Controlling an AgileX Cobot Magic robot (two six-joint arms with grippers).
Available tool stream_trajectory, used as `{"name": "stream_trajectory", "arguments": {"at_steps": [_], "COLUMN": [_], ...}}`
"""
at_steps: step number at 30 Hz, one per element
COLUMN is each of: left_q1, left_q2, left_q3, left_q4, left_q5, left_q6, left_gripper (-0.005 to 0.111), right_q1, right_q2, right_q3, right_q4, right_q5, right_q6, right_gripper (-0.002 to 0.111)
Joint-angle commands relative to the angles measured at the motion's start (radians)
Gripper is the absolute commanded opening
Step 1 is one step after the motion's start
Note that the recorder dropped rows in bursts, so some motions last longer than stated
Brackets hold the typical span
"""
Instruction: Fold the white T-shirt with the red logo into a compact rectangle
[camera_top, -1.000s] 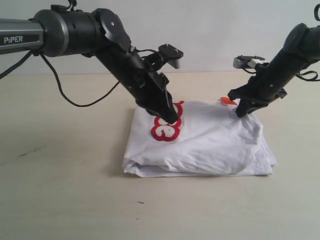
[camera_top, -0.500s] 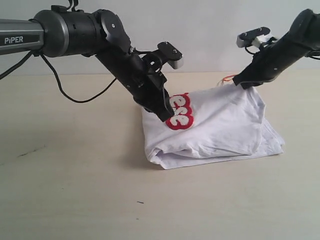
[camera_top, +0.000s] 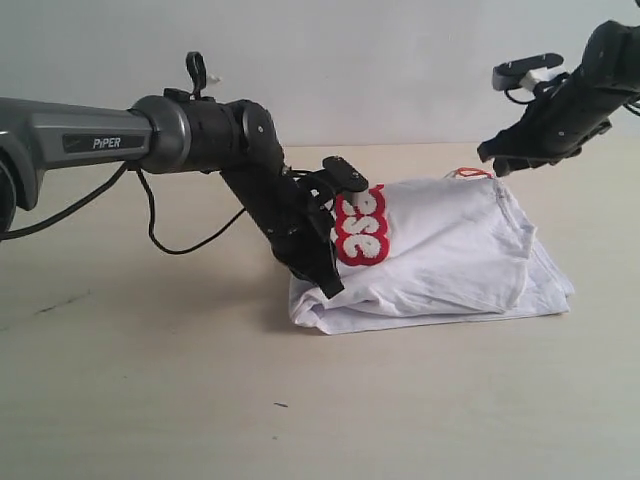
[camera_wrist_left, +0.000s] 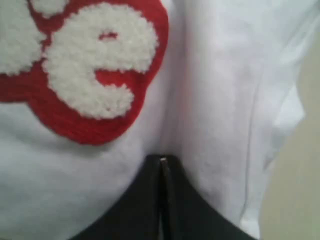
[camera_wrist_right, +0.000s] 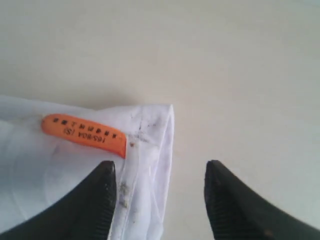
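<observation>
The white T-shirt (camera_top: 450, 250) lies in a folded heap on the table, right of the middle. Its red logo (camera_top: 360, 228) stands on the steep left face of the heap. My left gripper (camera_top: 328, 285) is shut at the heap's lower left edge. In the left wrist view the shut jaws (camera_wrist_left: 162, 160) press against white cloth (camera_wrist_left: 215, 100) just below the red logo (camera_wrist_left: 90, 75), and a crease runs from their tips. My right gripper (camera_top: 497, 160) hangs open just above the far corner with the orange neck tag (camera_top: 468, 172). Its fingertips (camera_wrist_right: 160, 175) straddle the cloth edge (camera_wrist_right: 150, 150) beside the tag (camera_wrist_right: 85, 134) without gripping it.
The beige table (camera_top: 150, 400) stretches bare to the left and front of the heap. A black cable (camera_top: 180, 245) droops from the left arm. A pale wall closes the back.
The shirt has slid right and its left side has risen, turning the logo upright. My right gripper lifted the collar corner, then opened and let go. My left gripper dropped lower.
</observation>
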Motion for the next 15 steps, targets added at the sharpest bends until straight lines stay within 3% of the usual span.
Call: {"name": "stream_trajectory", "arguments": {"at_steps": [1,6,12,15], "left_q1": [-0.004,0.0,0.028,0.06], "left_q2": [0.029,-0.031,-0.091,-0.115], "left_q3": [0.017,0.017,0.017,0.017], "left_q4": [0.075,0.121,0.364,0.301], "left_q5": [0.188,0.277,0.311,0.3], "left_q6": [-0.012,-0.029,-0.185,-0.173], "left_gripper": [0.0,0.0,0.0,0.0], "right_q1": [0.0,0.0,0.0,0.0], "right_q2": [-0.082,-0.12,-0.123,-0.123], "right_q3": [-0.008,-0.008,-0.008,-0.008], "right_q4": [0.093,0.163,0.177,0.209], "right_q5": [-0.024,0.026,0.081,0.092], "right_q6": [-0.005,-0.031,-0.029,-0.029], "right_gripper": [0.053,0.048,0.032,0.032]}}
